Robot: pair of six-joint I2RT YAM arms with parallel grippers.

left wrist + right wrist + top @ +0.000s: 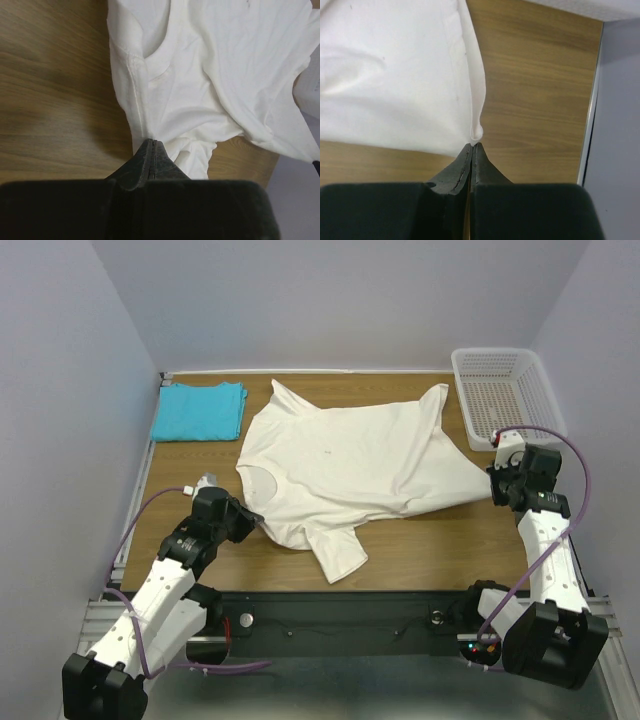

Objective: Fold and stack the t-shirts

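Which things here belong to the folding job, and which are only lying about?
Job:
cream-white t-shirt, pinched by left gripper and right gripper
folded turquoise t-shirt

Lying about:
white mesh basket

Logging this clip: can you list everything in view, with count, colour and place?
white t-shirt: one, cream-white, spread unfolded across the middle of the table
turquoise t-shirt: one, turquoise blue, folded at the far left corner
mesh basket: one, white plastic, far right corner
table: one, brown wood grain, under everything
left gripper: one, black, shut on the white t-shirt's edge beside the collar, near left
right gripper: one, black, shut on a corner of the white t-shirt at the right side
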